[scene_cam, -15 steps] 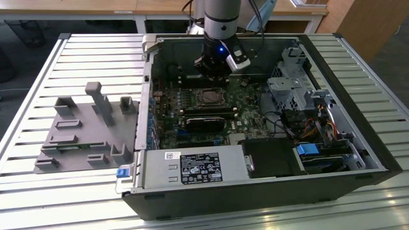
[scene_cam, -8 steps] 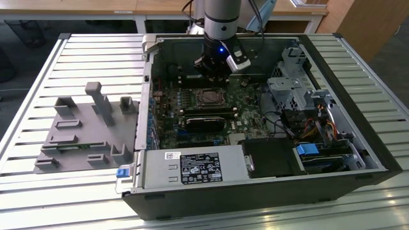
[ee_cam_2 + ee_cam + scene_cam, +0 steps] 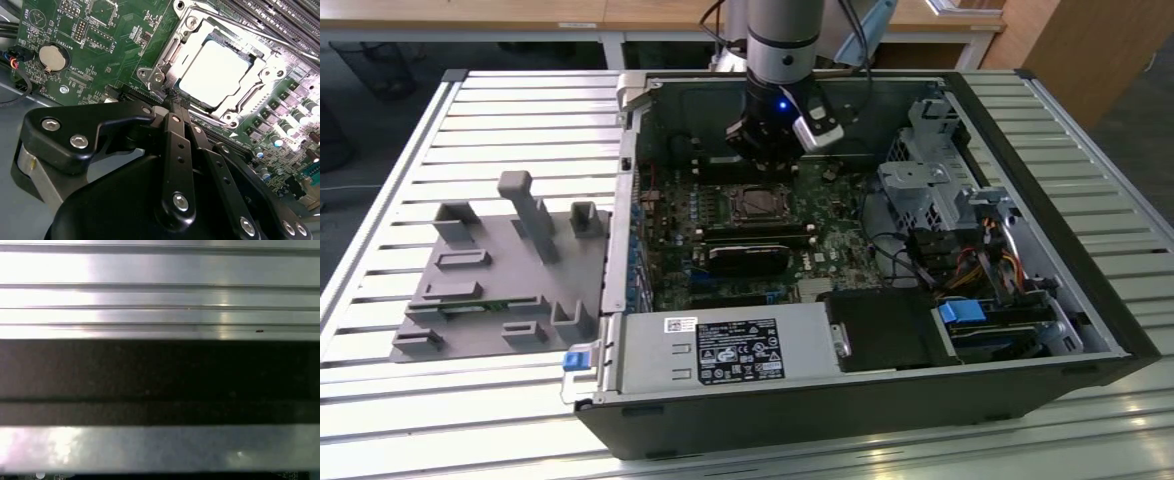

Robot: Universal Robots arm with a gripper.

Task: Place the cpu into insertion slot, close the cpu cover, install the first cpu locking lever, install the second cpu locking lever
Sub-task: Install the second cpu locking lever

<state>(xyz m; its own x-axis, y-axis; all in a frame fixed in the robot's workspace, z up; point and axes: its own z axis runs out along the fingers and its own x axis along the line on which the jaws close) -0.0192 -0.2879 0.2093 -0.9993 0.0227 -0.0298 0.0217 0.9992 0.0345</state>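
- The black two-fingered gripper [image 3: 176,102] has its jaws drawn together, the slim fingertips meeting at a point with nothing visibly held between them.
- Those tips sit just beside a corner of the silvery square metal socket frame, the cpu cover [image 3: 252,75], close to one of its corner screws.
- The cpu cover lies flat over the socket, and through its window shows the small flat square cpu [image 3: 215,72] with its dull silver-grey top, seated in the slot.
- A thin metal locking lever [image 3: 240,27] runs along one side of the cpu cover.
- Around the cpu cover spreads the green printed motherboard [image 3: 105,30], with a round silver coin battery [image 3: 52,59] set well apart from the cover.
- In the exterior view the gripper [image 3: 765,150] hangs over the far edge of the socket [image 3: 757,203] inside the open black computer case [image 3: 854,410].
- Outside the case, on the exterior view's left of the socket, a grey plastic fixture with upright posts [image 3: 494,270] stands on the ribbed aluminium table [image 3: 400,400].
- The first wrist view shows ribbed aluminium bands [image 3: 160,305] and a dark strip.
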